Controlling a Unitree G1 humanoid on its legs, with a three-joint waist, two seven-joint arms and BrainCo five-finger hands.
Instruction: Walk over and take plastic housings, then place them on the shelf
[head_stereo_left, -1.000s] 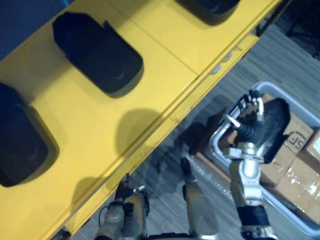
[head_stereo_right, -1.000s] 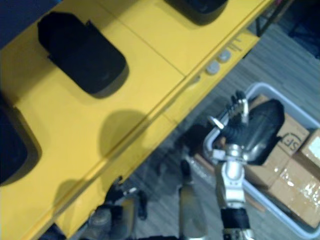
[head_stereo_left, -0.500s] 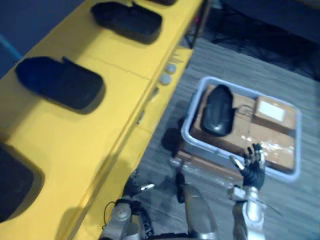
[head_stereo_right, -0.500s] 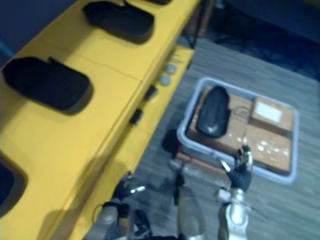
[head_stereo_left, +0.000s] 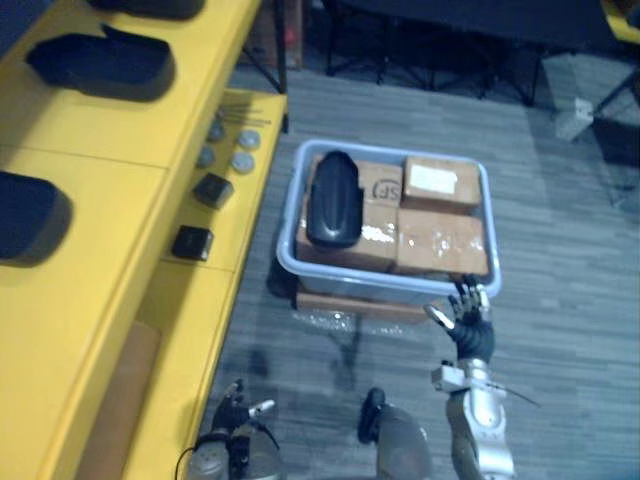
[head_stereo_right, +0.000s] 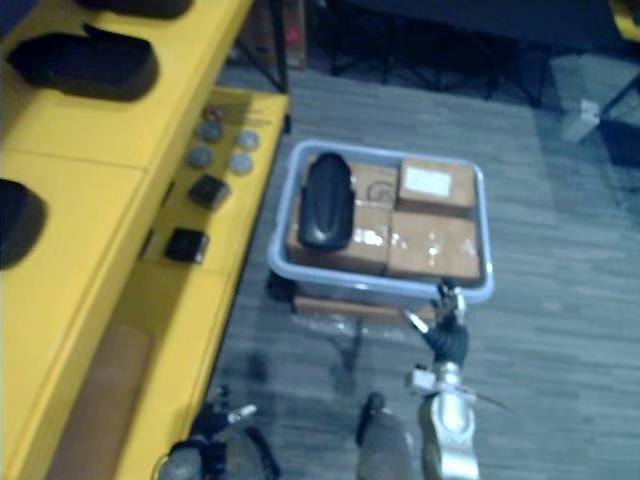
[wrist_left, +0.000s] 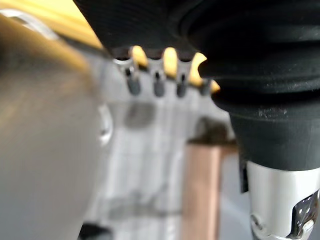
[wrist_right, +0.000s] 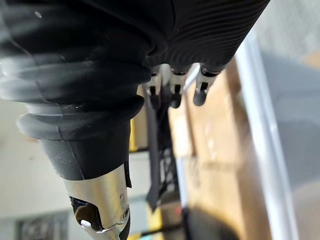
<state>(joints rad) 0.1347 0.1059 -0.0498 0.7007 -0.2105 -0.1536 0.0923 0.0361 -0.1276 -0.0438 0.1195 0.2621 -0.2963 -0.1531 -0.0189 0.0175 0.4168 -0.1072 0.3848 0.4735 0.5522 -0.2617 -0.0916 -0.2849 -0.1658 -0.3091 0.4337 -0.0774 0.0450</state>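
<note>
Right hand's fingers (head_stereo_left: 468, 300) are spread out straight, pointing away from the robot with the thumb off to the left, and there's nothing in them, totally empty. It's the same up close from the wrist: fingers in a row with nothing between them, and blurry cardboard and a pale bin wall past the tips. The right hand (head_stereo_left: 470, 330) hangs over the floor (head_stereo_left: 570, 300) on the near side of the grey bin (head_stereo_left: 390, 283), by its near right corner. The fingertips line up with the bin's near wall, but I can't tell if they actually touch it.

Left hand (head_stereo_left: 238, 408) is way down at the near left, next to the yellow shelf (head_stereo_left: 90, 330). Its fingers (wrist_left: 157, 86) look loosely straight as well and aren't holding anything.

The one that matters: a black housing (head_stereo_left: 333, 198) lies in the far left part of the bin, on top of the cardboard boxes (head_stereo_left: 440, 215) that fill it, long side running near to far. It's well apart from both hands. The bin itself sits on a flat box (head_stereo_left: 350, 304) on the floor.

Over on the left, the shelf housings (head_stereo_left: 100, 62) are lying on the top surface, spaced out in a row, with another one (head_stereo_left: 25, 215) nearer. On a lower ledge of the shelf, facing the bin, there are two small black blocks (head_stereo_left: 212, 189) and a few round grey discs (head_stereo_left: 225, 150) just beyond them.
</note>
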